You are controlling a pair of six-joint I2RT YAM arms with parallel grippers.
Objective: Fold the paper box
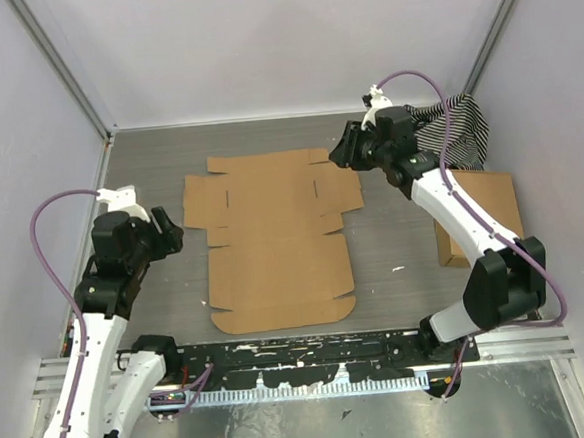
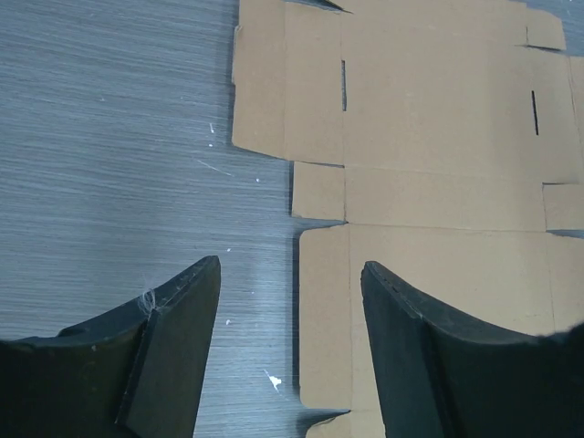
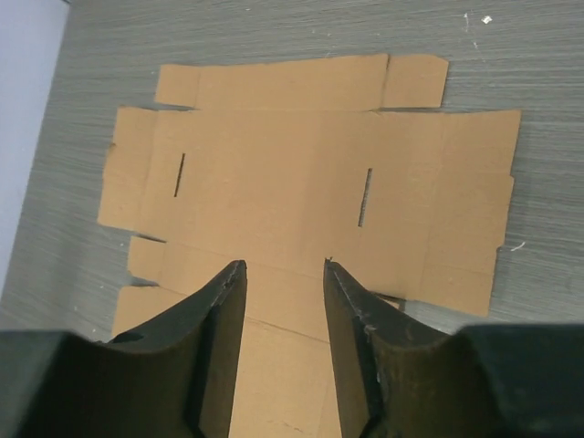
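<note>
The paper box (image 1: pixel 273 240) lies as a flat, unfolded sheet in the middle of the counter (image 1: pixel 149 174). No flap is raised, so I judge that the folding is not yet begun.

The left fingers (image 2: pixel 182 338) are spread wide and hold nothing. In the top view they hang at the middle left of the frame, just beside the left edge of the sheet, and the left wrist view shows this edge between them. It looks like a preparation to take a side flap.

The right fingers (image 3: pixel 214 347) stand at a narrower gap, also with nothing in them. They are above the upper right corner of the sheet, over the panel with two slits.

A striped cloth (image 1: pixel 463 122) and a second cardboard piece (image 1: pixel 487 205) lie at the right of the frame, apart from the sheet, probably to leave the working place free.
</note>
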